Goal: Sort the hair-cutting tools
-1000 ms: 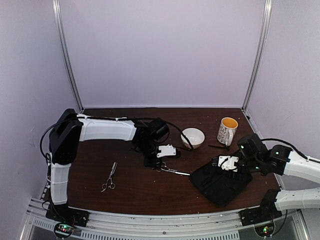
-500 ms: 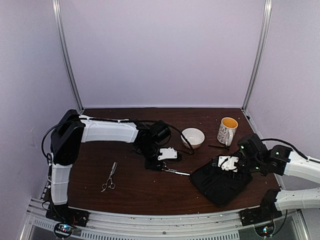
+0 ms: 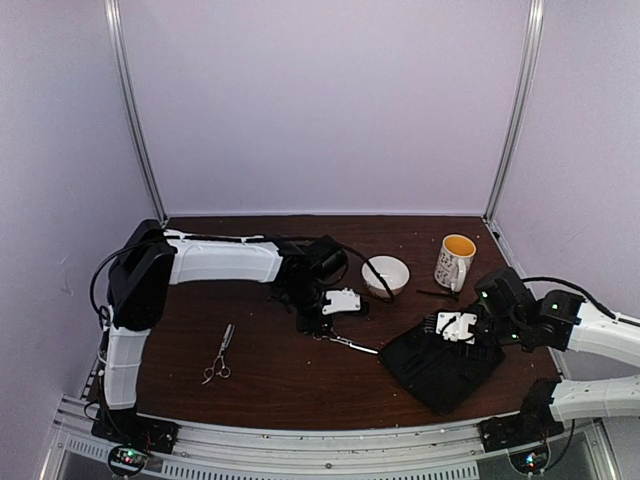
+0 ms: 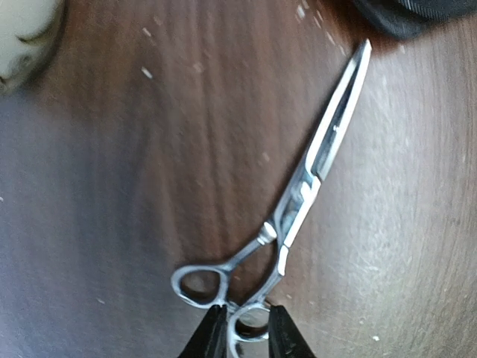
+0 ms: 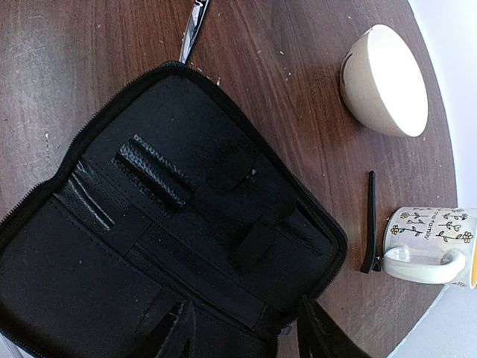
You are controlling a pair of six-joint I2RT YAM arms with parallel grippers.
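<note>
One pair of silver scissors (image 4: 313,171) lies on the brown table, and my left gripper (image 4: 248,332) is part open around one of its handle rings. Its blade tip (image 5: 194,30) points at the open black case (image 5: 171,246). From above, this pair (image 3: 350,343) sits just right of my left gripper (image 3: 318,328). A second pair of scissors (image 3: 219,355) lies alone at the near left. A thin black stick-like piece (image 5: 370,224) rests beside the mug. My right gripper (image 5: 250,335) hovers open over the case's far edge, holding nothing.
A white bowl (image 3: 385,274) stands behind the scissors by my left gripper. A patterned mug (image 3: 455,260) with a yellow inside stands at the back right. The case (image 3: 440,365) lies spread open at the near right. Lilac walls close in the table on three sides.
My left gripper has shifted a little to the right, towards the case, but the scissors stayed almost in place. The right arm and the case have not moved.
</note>
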